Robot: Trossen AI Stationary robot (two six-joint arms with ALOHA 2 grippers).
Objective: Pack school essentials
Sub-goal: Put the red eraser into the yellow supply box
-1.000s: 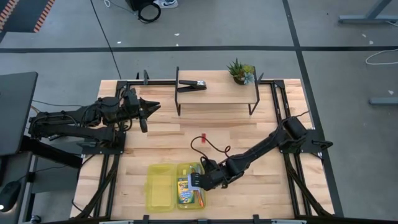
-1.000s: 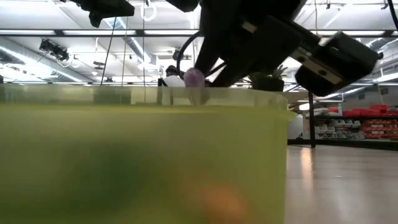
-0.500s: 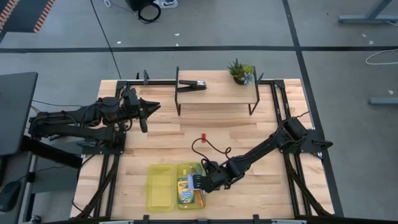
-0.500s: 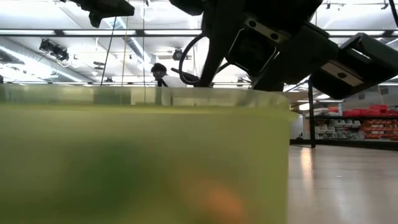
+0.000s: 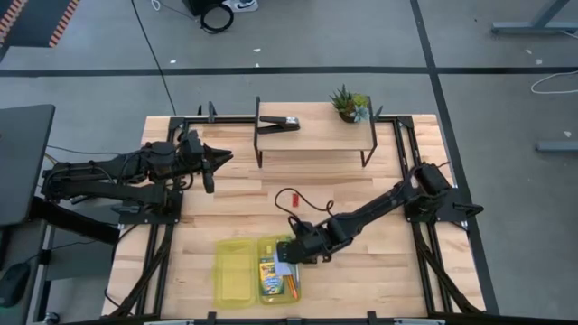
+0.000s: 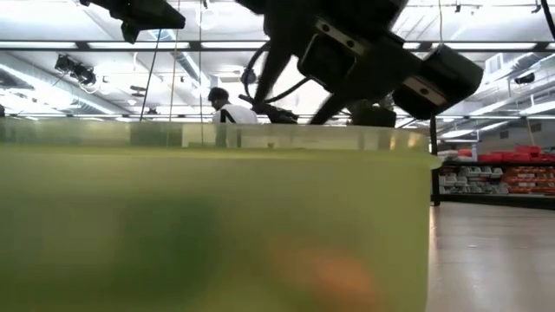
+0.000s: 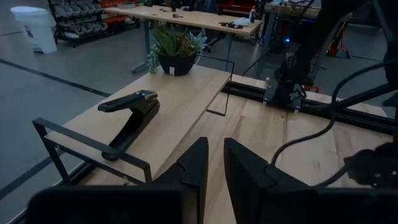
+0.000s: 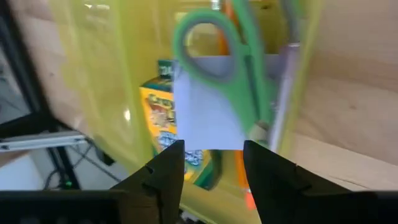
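Observation:
An open yellow-green case lies near the table's front edge, its tray half on the right. In the tray lie the crayon box, the green-handled scissors, a pale bluish-white block under them, an orange pencil and the pink-purple pencil along the tray's wall. My right gripper hangs open just above the tray, slanting down, with nothing between its fingers. A short red piece lies on the bare table mid-way back. My left gripper, almost shut and empty, waits at the far left.
A raised shelf at the far edge carries a black clip-like tool and a small potted plant. A black cable loops above the table behind my right gripper. In the low view the case's wall fills the foreground; a person stands far behind.
My right gripper has risen a little and drawn back toward the table's far right, above the tray. In the low view, the purple pencil end that stood above the case's wall has dropped out of sight inside the case.

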